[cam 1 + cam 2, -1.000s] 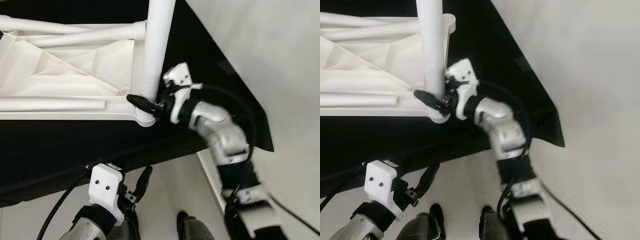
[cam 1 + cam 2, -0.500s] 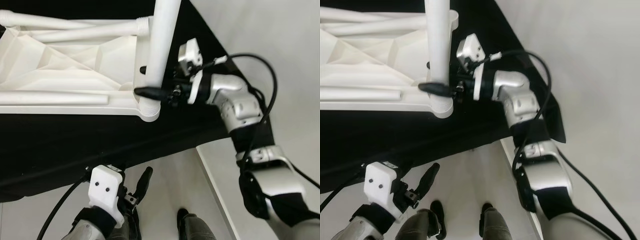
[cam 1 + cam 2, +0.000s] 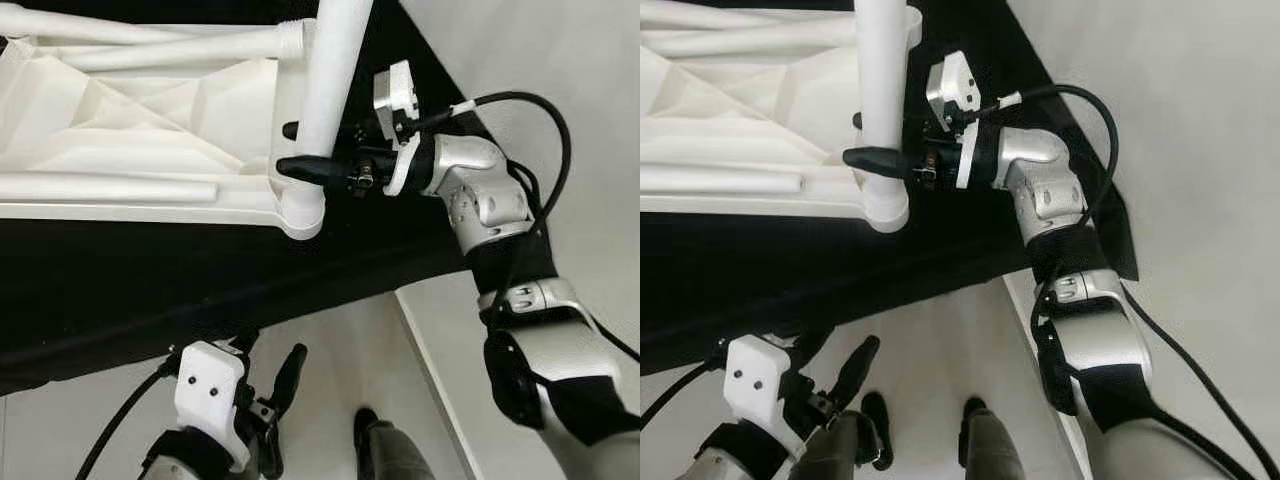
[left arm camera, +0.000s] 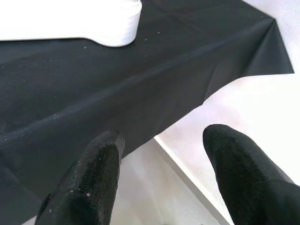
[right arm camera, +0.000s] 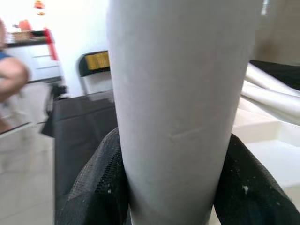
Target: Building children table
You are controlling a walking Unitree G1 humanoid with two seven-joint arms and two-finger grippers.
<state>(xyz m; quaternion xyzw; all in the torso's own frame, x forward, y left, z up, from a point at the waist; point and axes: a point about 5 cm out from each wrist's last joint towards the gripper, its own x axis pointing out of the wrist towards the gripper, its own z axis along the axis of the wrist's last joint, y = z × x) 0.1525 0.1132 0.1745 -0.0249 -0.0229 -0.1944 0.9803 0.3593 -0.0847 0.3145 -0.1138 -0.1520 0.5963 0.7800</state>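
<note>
A white children's table top (image 3: 130, 120) lies upside down on a black cloth (image 3: 150, 290). One white leg (image 3: 335, 70) stands upright in the near right corner socket (image 3: 300, 212). My right gripper (image 3: 300, 148) is shut on this leg just above the socket, one black finger on each side; in the right wrist view the leg (image 5: 178, 93) sits between the fingers (image 5: 101, 187). Low at the front, my left gripper (image 3: 268, 365) hangs open over the floor and holds nothing; its two fingers (image 4: 89, 178) stand apart at the cloth's edge.
Three more white legs (image 3: 110, 187) (image 3: 170, 50) lie flat on the table's underside. The cloth's corner (image 4: 276, 42) hangs over a white floor. My feet (image 3: 975, 420) stand below. In the right wrist view a person (image 5: 9, 75) and a dark chair (image 5: 96, 61) are in the background.
My right wrist has turned around the upright leg while keeping hold, and the forearm has swung up and to the right. The left arm has sunk slightly. The camera has shifted.
</note>
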